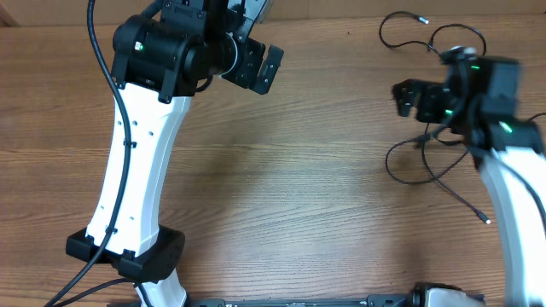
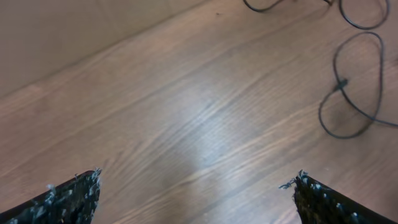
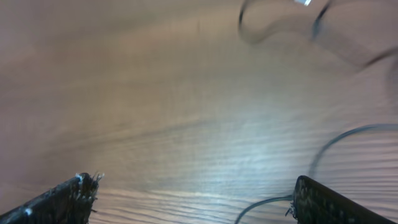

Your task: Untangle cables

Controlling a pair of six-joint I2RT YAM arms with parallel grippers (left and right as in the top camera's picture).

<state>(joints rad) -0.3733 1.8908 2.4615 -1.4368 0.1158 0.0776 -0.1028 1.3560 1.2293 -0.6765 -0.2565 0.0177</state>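
Thin black cables [image 1: 424, 162] lie in loose loops on the wooden table at the right, with one more loop at the far right corner [image 1: 401, 26] and a silvery plug end [image 1: 487, 222] nearer the front. My right gripper [image 1: 403, 96] hovers over the loops, blurred. In the right wrist view it [image 3: 193, 186] is open, and a cable strand [image 3: 261, 205] runs on the table beside its right finger. My left gripper [image 1: 266, 70] is at the far middle, away from the cables. It [image 2: 196, 183] is open and empty, with cable loops [image 2: 354, 93] to its upper right.
The wooden table [image 1: 299, 188] spans the whole view. The left arm's white link and black base [image 1: 128, 247] stand at the front left. The right arm's white link [image 1: 520, 213] rises at the right edge. A wall edge [image 2: 74, 37] runs behind the table.
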